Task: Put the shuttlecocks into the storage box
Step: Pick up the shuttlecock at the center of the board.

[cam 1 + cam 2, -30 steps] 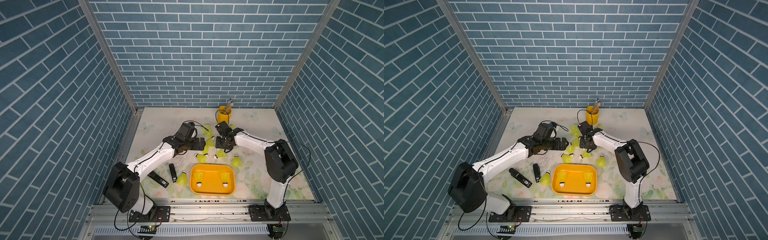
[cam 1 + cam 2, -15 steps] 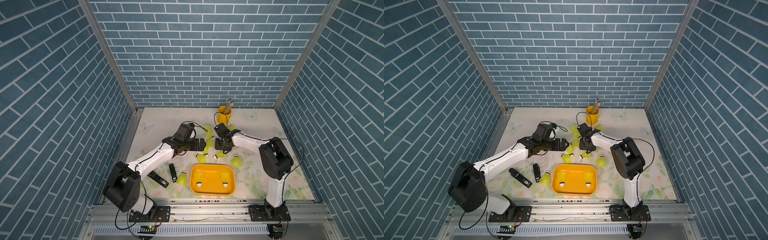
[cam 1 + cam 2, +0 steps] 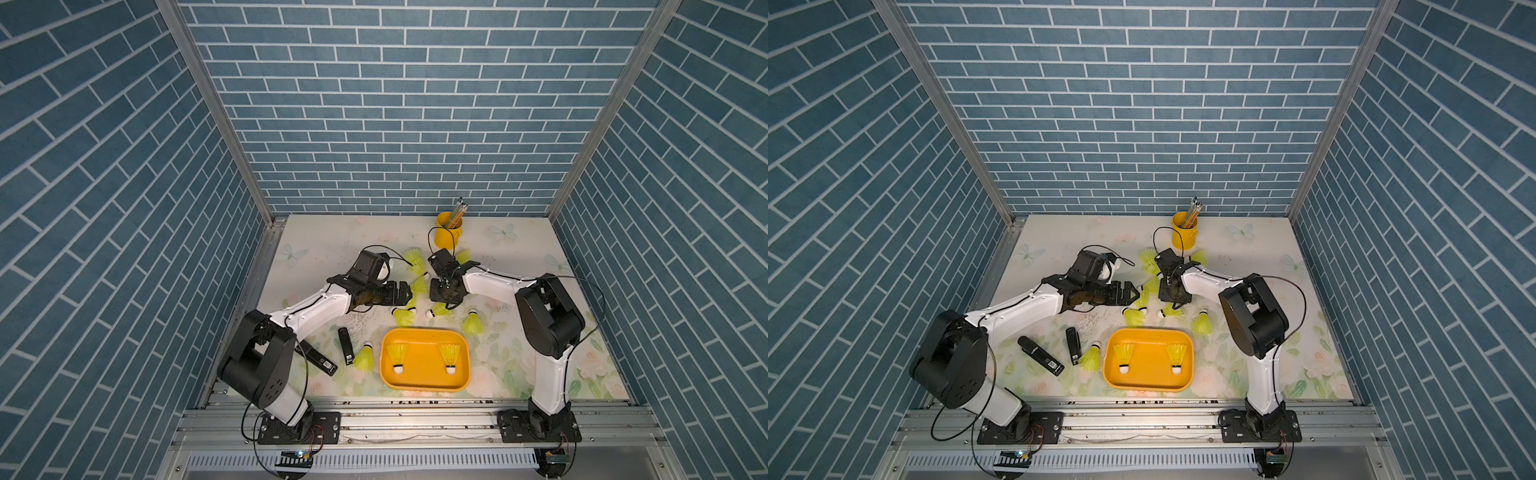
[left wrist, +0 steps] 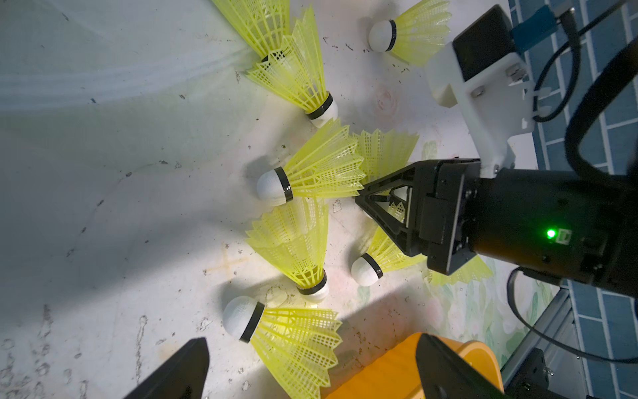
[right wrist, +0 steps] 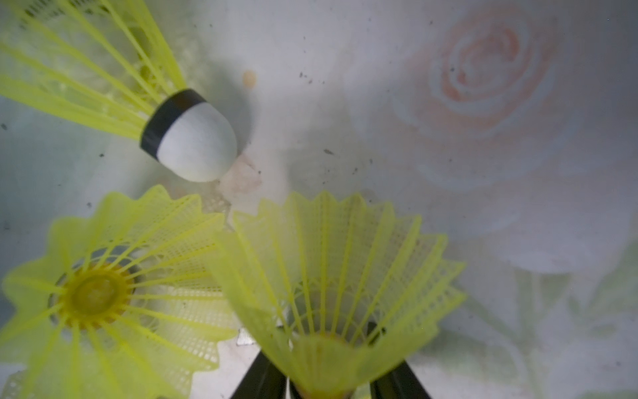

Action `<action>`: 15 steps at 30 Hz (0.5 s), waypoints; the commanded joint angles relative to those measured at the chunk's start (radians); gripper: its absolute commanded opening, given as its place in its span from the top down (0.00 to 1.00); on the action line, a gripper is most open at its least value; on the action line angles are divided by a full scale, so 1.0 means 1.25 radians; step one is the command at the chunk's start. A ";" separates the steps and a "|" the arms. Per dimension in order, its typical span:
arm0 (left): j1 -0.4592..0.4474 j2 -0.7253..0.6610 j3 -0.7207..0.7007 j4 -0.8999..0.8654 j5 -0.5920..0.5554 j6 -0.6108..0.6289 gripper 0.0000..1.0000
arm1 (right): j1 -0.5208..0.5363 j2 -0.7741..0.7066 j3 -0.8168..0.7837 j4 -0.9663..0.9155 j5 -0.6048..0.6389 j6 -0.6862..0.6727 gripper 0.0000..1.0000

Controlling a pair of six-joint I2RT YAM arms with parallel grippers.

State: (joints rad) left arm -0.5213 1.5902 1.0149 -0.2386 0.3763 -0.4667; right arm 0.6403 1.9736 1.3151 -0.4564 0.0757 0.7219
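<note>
Orange storage box (image 3: 422,368) holds two shuttlecocks (image 3: 397,353); you have most left scattered beyond it; left tool (image 3: 409,293) spread, right tool (image 3: 445,298) pinching one.

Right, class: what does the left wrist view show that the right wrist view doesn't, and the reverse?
Only left wrist: the orange-yellow plastic storage box, the right gripper with its green light, and the left arm's jaws wide apart. Only right wrist: a close look into the skirt of a neon yellow-green plastic shuttlecock between the right jaws. Both: more such shuttlecocks lying on the pale floral tabletop.
</note>
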 commanded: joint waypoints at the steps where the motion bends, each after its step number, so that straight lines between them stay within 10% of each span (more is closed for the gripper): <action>1: 0.020 0.022 -0.010 0.030 0.039 0.005 0.00 | -0.003 0.019 -0.010 0.005 -0.002 0.021 0.62; 15: 0.034 0.057 -0.004 0.061 0.068 0.003 0.00 | -0.003 -0.036 -0.029 0.011 0.045 0.012 0.84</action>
State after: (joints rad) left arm -0.4881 1.6596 1.0149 -0.1822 0.4477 -0.4667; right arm 0.6403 1.9656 1.2980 -0.4274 0.0864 0.7361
